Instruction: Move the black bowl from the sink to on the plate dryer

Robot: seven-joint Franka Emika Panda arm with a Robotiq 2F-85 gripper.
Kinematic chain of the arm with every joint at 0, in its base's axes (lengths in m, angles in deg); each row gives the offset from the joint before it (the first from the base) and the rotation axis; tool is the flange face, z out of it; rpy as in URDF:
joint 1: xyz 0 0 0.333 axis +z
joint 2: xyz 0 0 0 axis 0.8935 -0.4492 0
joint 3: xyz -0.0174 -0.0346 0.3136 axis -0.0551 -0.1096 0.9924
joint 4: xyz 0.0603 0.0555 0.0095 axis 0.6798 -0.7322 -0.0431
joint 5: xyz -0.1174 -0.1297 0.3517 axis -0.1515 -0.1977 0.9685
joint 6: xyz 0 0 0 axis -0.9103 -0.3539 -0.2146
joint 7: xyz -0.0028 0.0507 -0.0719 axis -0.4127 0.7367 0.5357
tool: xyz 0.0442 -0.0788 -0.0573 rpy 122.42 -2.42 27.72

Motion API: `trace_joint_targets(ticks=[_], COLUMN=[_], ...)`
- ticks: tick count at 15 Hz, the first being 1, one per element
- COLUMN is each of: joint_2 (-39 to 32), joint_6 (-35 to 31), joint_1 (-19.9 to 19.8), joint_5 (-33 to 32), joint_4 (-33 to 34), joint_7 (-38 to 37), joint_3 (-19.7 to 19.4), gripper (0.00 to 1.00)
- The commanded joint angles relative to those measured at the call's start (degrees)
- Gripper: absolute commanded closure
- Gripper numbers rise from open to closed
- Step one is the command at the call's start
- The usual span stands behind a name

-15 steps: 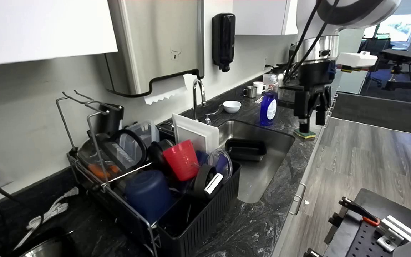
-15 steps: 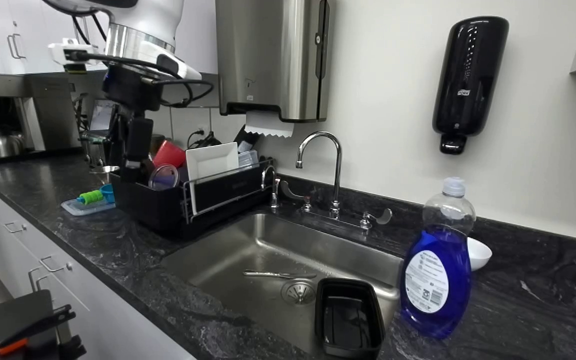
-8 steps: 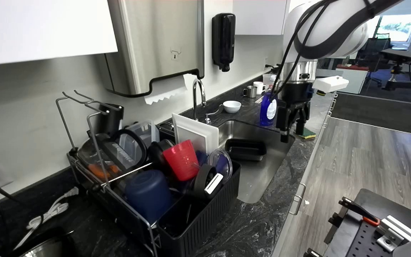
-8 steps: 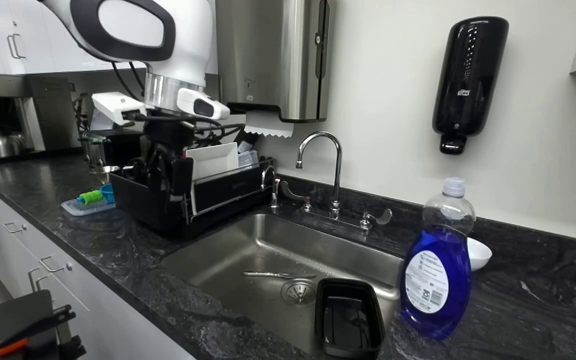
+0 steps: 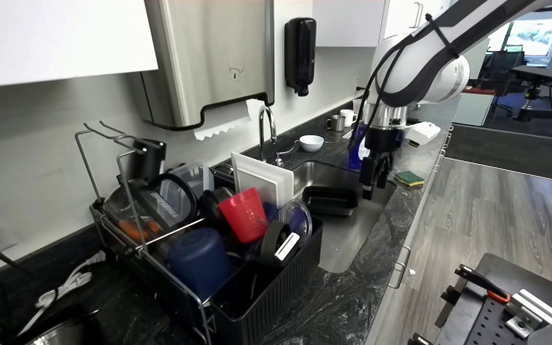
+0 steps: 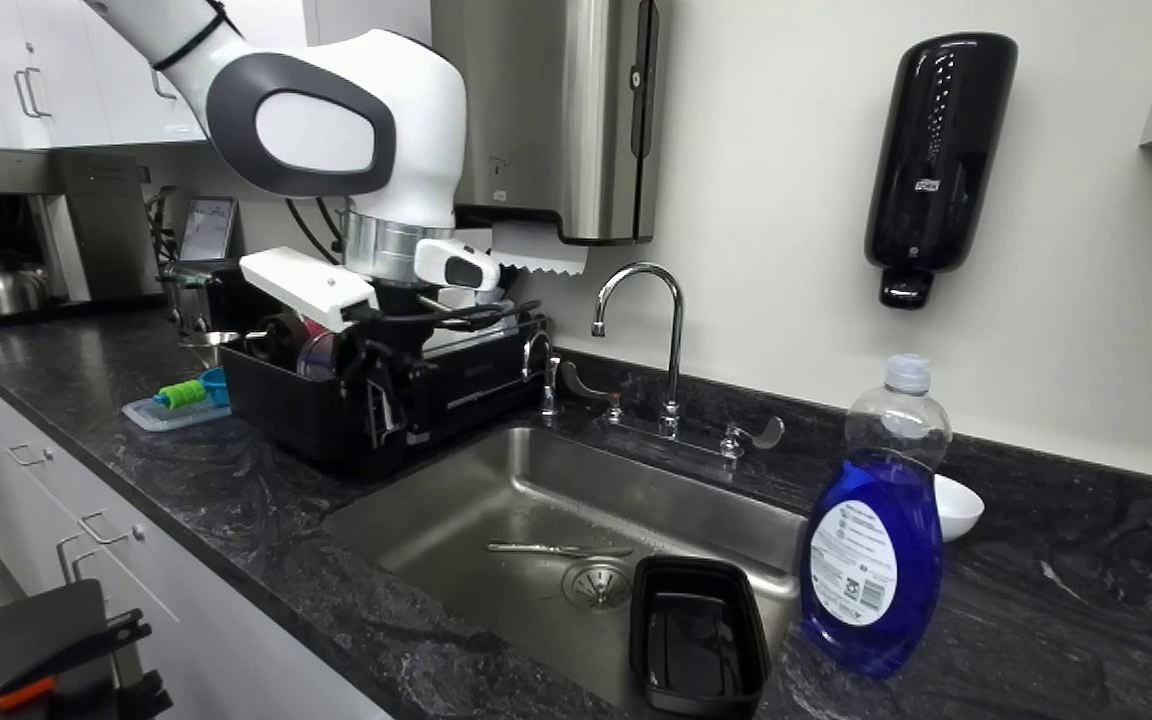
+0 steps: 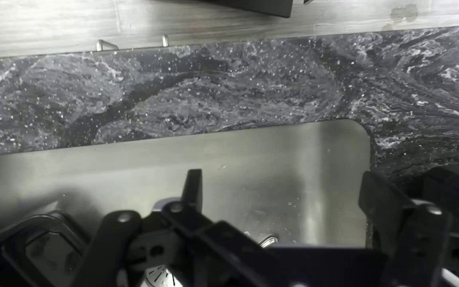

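Observation:
The black bowl is a rectangular black container (image 5: pixel 329 201) lying in the steel sink (image 5: pixel 348 239). It also shows in an exterior view (image 6: pixel 701 640), near the sink's soap-bottle end, and partly at the lower left of the wrist view (image 7: pixel 52 255). The plate dryer is a black rack (image 5: pixel 276 297) full of dishes beside the sink; it also shows in an exterior view (image 6: pixel 271 405). My gripper (image 7: pixel 281 185) is open and empty, pointing down above the sink at its rack end. In both exterior views the gripper (image 5: pixel 374 188) (image 6: pixel 396 425) is apart from the bowl.
A blue soap bottle (image 6: pixel 871 560) stands by the sink's end. The tall faucet (image 6: pixel 674 350) rises at the back edge. A knife (image 6: pixel 556 549) lies in the sink. A white bowl (image 5: pixel 311 143) and a sponge (image 5: pixel 409 178) sit on the counter. The rack holds a red cup (image 5: pixel 243 214) and a white plate (image 5: pixel 264 179).
The arm has moved down and toward the sink, leftward in an exterior view and rightward in an exterior view. The gripper stays empty. The black bowl has not moved.

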Motion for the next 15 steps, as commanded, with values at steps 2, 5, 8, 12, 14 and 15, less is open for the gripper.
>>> trace_joint_targets(ticks=[2, 5, 8, 12, 14, 15], joint_2=[-7.77, -14.28, -19.66, -19.85, -19.69, -19.67], joint_6=[-5.60, -10.81, -13.12, -13.22, -13.19, -13.19], joint_1=[-0.58, -1.30, -1.86, -2.50, -2.51, -2.51], joint_5=[1.43, 0.97, -2.18, -1.87, -1.88, -1.88], joint_4=[4.64, 8.74, 13.45, 13.41, 13.43, 13.43], joint_7=[4.60, 4.43, 0.81, 1.00, 0.96, 0.96], joint_3=[0.22, 0.93, 1.58, 2.37, 2.37, 2.36], gripper=[0.00, 0.00, 0.00, 0.00, 0.00, 0.00])
